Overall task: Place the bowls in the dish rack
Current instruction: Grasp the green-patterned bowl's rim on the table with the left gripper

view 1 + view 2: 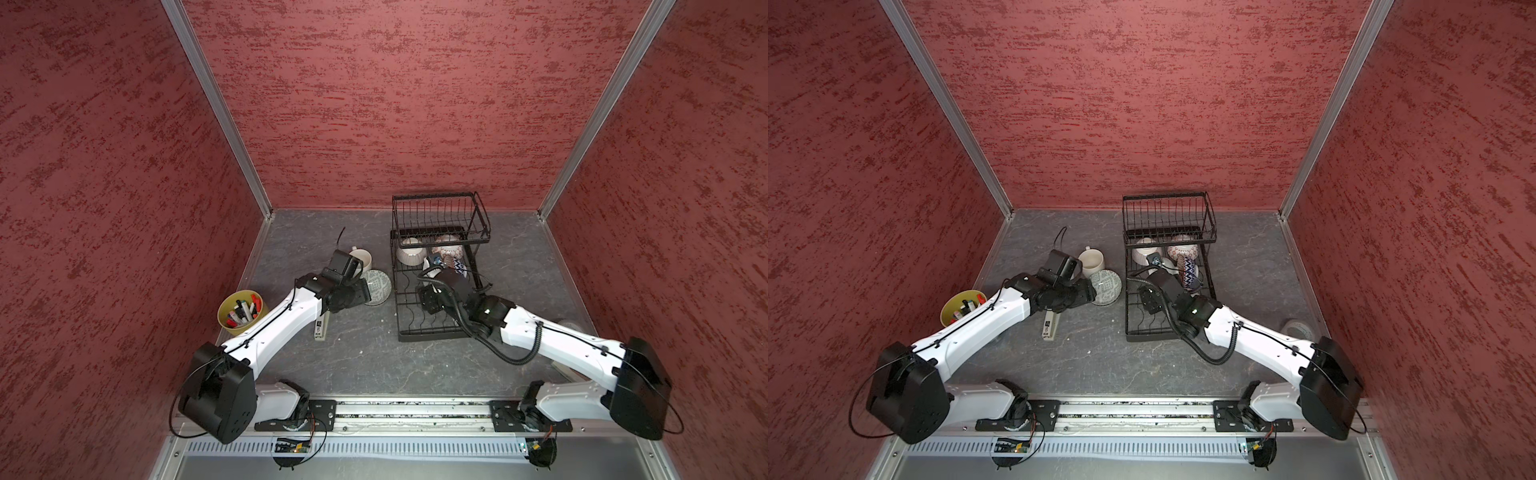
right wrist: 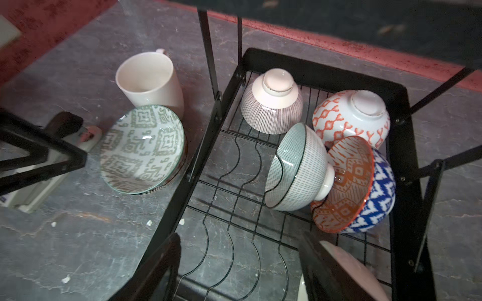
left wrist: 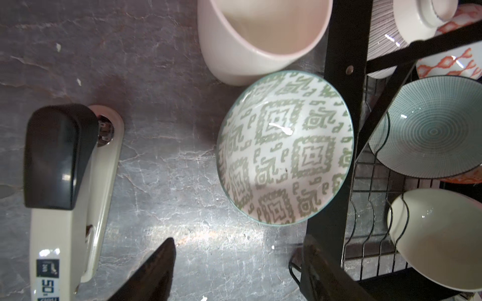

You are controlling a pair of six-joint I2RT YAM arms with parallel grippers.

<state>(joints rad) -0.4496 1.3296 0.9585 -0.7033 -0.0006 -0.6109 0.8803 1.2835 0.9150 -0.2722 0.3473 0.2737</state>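
Left wrist view: the left tool [image 3: 238,238] hangs empty, fingers apart, above the tabletop [image 3: 161,169], near a green-patterned bowl [image 3: 285,146] lying between mug [image 3: 260,34] and dish rack [image 3: 336,130]. Over the rack's lower tier the right tool [image 2: 241,234] is likewise spread, with a cream bowl [image 2: 344,265] just beside one finger and four patterned bowls [image 2: 294,166] beyond.
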